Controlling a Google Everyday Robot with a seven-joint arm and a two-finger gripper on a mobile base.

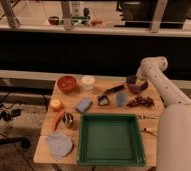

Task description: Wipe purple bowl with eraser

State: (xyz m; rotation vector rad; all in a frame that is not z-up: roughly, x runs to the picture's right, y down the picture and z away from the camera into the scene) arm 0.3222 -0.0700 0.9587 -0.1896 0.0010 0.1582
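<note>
The purple bowl sits at the back right of the wooden table. My white arm reaches in from the right and bends down over it. My gripper shows as a dark shape at the bowl's far left rim, partly hidden by the arm. I cannot make out the eraser, or whether the gripper touches the bowl.
On the table are an orange-red bowl, a white cup, a black-handled tool, a blue sponge, dark grapes, a yellow fruit, a grey cloth and a green tray at the front.
</note>
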